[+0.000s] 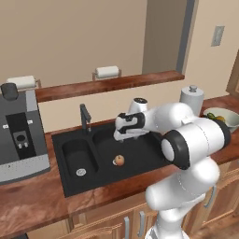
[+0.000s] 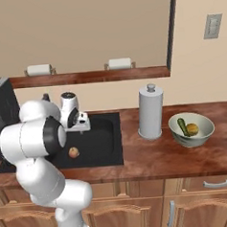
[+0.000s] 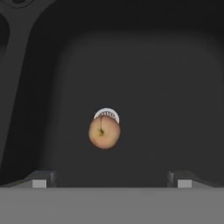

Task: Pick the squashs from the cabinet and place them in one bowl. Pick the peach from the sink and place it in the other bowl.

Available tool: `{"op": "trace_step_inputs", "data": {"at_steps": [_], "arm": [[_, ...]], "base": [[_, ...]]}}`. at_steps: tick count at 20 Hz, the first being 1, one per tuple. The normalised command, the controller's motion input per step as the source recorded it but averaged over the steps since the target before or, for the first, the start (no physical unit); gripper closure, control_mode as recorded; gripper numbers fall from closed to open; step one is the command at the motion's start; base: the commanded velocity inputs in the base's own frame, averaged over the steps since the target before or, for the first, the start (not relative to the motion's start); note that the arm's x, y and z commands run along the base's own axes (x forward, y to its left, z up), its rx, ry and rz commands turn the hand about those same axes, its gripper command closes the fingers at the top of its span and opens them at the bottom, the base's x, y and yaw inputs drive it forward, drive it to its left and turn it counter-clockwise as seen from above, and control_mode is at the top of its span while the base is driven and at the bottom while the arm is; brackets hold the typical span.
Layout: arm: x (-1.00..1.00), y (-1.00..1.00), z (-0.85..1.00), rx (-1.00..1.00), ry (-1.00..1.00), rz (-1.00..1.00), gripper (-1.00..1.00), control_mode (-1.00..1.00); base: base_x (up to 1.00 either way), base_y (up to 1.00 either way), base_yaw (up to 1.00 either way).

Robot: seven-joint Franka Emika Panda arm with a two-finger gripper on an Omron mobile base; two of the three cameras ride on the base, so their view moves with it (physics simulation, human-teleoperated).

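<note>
Now hovering over the sink [image 1: 65,179], lined up on the peach [image 3: 104,132].

I see my gripper [image 3: 111,183] spread wide and empty, the peach sitting straight ahead between the fingertip lines, resting on the large basin's floor beside the drain [image 3: 106,113]. Round fruit, no long axis, so I judge a straight descent suits.

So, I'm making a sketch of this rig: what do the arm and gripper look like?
The arm is glossy white, built of rounded, bulbous segments with dark bands at the joints and no visible cables or markings. The gripper has a white hand with a dark face. In the hand view its fingertips are small dark blocks with pale square pads.
</note>
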Motion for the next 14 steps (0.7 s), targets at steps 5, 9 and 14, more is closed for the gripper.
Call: {"op": "trace_step_inputs", "data": {"at_steps": [5, 9, 14], "arm": [[0.2, 0.06, -0.22, -0.01, 0.0, 0.0, -1.0, -1.0], [0.25, 0.14, -0.41, -0.04, 0.0, 0.0, -1.0, -1.0], [0.03, 0.2, -0.2, -0.02, 0.0, 0.0, -1.0, -1.0]], "base": [[0.0, 0.0, 0.0], [0.0, 0.0, 0.0], [0.0, 0.0, 0.0]]}}
